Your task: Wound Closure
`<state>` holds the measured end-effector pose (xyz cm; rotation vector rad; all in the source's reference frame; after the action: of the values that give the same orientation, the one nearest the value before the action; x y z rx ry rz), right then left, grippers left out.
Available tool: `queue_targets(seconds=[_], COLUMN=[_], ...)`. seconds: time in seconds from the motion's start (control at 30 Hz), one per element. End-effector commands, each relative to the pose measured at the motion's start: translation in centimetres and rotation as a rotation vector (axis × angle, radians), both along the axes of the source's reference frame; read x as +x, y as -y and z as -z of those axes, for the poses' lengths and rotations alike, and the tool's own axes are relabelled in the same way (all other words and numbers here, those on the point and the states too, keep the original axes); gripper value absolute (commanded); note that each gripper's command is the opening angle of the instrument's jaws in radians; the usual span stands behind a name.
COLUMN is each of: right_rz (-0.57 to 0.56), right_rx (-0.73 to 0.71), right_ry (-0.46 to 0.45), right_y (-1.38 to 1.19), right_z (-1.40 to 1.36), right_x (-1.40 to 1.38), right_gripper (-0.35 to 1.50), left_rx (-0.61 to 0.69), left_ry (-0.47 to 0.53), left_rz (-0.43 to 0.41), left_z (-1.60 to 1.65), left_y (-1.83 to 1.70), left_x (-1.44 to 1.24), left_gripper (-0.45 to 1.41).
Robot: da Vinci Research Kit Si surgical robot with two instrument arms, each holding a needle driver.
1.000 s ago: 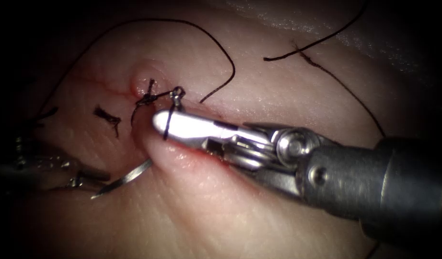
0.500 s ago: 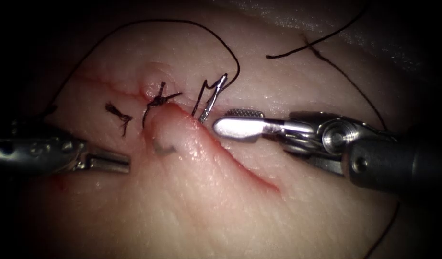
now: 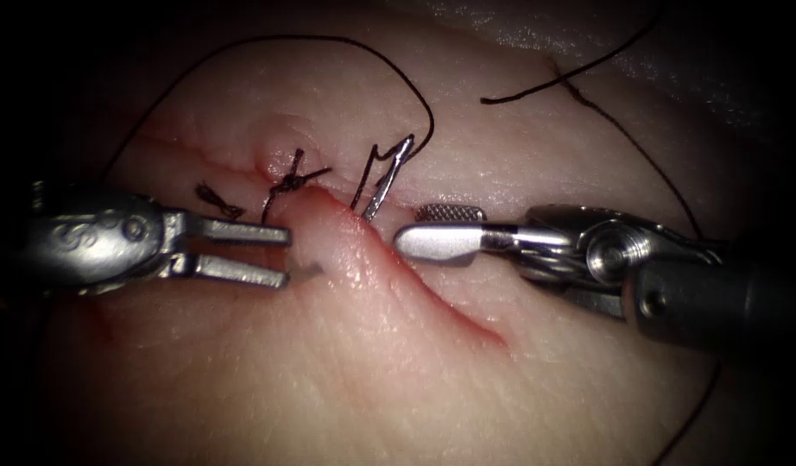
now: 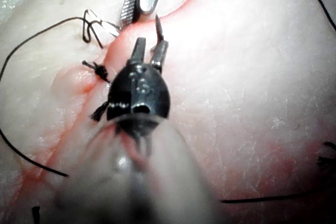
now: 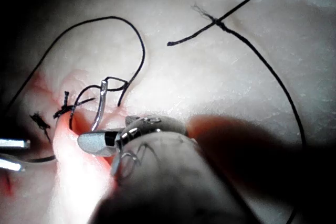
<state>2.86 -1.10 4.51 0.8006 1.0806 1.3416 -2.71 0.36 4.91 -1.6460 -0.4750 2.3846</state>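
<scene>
The curved needle (image 3: 382, 179) sits in the tissue (image 3: 346, 380). Its rear end with the thread (image 3: 363, 52) stands up on the right of the cut (image 3: 454, 312), and its tip (image 3: 308, 273) pokes out on the left. My left tool (image 3: 286, 256) is open and empty, with its jaws just left of that tip. My right tool (image 3: 409, 226) is open too and holds nothing, a little right of the needle's rear end. The left wrist view has the left tool (image 4: 148, 52) beside the needle tip (image 4: 157, 27). The right wrist view has the right tool (image 5: 97, 141) below the needle (image 5: 100, 109).
A tied knot (image 3: 286, 181) sits on the cut just above the raised tissue edge. Cut ends of thread (image 3: 215, 198) lie to its left. A loose thread end (image 3: 536, 86) lies at the far right, and red fluid (image 3: 100, 324) marks the tissue.
My right tool let go, drew back to the right and opened. My left tool moved right toward the needle tip and opened its jaws. The needle stayed in the tissue.
</scene>
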Motion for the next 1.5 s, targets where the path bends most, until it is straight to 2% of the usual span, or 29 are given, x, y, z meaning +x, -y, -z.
queue_targets(seconds=[0.03, 0.23, 0.47, 0.53, 0.57, 0.63, 0.67, 0.73, 0.77, 0.87, 1.0, 1.13, 1.17, 1.23, 1.27, 1.3, 1.33, 1.4, 1.43, 1.5], right_rz=[-0.001, -0.002, 0.007, 0.007, 0.007, 0.007, 0.007, 0.009, 0.010, 0.010, 0.030, 0.046, 0.062, 0.070, 0.087, 0.087, 0.102, 0.114, 0.186, 0.209], right_rx=[-0.006, -0.009, -0.012, -0.012, -0.012, -0.013, -0.013, -0.012, -0.012, -0.012, -0.091, -0.138, -0.153, -0.164, -0.169, -0.169, -0.169, -0.181, -0.243, -0.255], right_ry=[-0.008, -0.017, -0.023, -0.023, -0.023, -0.023, -0.023, -0.024, -0.024, -0.025, -0.025, -0.019, -0.024, -0.026, -0.034, -0.034, -0.042, -0.049, -0.015, -0.006], right_y=[0.02, 0.02, 0.04, 0.04, 0.04, 0.04, 0.04, 0.04, 0.04, 0.05, 0.02, 0.00, 0.00, 0.01, 0.02, 0.02, 0.03, 0.03, 0.01, 0.01], right_z=[-0.06, -0.07, -0.09, -0.09, -0.09, -0.10, -0.10, -0.10, -0.10, -0.09, -0.06, -0.03, -0.03, -0.03, -0.02, -0.02, -0.02, -0.02, -0.02, -0.02], right_x=[0.08, 0.10, 0.13, 0.13, 0.13, 0.13, 0.13, 0.13, 0.13, 0.13, 0.10, 0.08, 0.08, 0.07, 0.07, 0.07, 0.08, 0.08, 0.09, 0.09], right_gripper=[1.35, 1.33, 1.33, 1.33, 1.32, 1.32, 1.32, 1.32, 1.32, 1.32, 1.23, 1.13, 1.08, 1.03, 0.88, 0.88, 0.83, 0.83, 0.83, 0.83], left_rx=[0.002, -0.004, 0.002, 0.001, 0.000, -0.001, -0.001, -0.006, -0.007, -0.003, 0.161, 0.258, 0.357, 0.403, 0.502, 0.502, 0.585, 0.614, 0.697, 0.723], left_ry=[0.024, 0.044, 0.069, 0.073, 0.080, 0.097, 0.097, 0.098, 0.102, 0.111, 0.134, 0.152, 0.146, 0.141, 0.131, 0.131, 0.129, 0.135, 0.150, 0.147], left_rz=[-0.045, -0.084, -0.132, -0.142, -0.156, -0.175, -0.175, -0.172, -0.173, -0.172, -0.109, -0.085, -0.071, -0.069, -0.075, -0.075, -0.076, -0.078, -0.075, -0.070], left_z=[-0.13, -0.22, -0.23, -0.23, -0.23, -0.23, -0.23, -0.24, -0.25, -0.27, -0.18, 0.01, 0.16, 0.22, 0.36, 0.36, 0.46, 0.53, 0.66, 0.72], left_y=[0.04, 0.01, 0.01, 0.03, 0.05, 0.06, 0.06, 0.05, 0.04, 0.02, 0.03, 0.03, 0.04, 0.05, 0.08, 0.08, 0.11, 0.12, 0.12, 0.11], left_x=[-0.03, -0.05, -0.25, -0.26, -0.27, -0.27, -0.27, -0.27, -0.26, -0.26, -0.28, -0.31, -0.31, -0.30, -0.27, -0.27, -0.23, -0.20, -0.15, -0.13], left_gripper=[0.32, 0.37, 0.52, 0.51, 0.46, 0.24, 0.24, -0.16, -0.45, -0.45, -0.45, -0.45, -0.45, -0.45, -0.45, -0.45, -0.45, -0.45, -0.45, -0.45])
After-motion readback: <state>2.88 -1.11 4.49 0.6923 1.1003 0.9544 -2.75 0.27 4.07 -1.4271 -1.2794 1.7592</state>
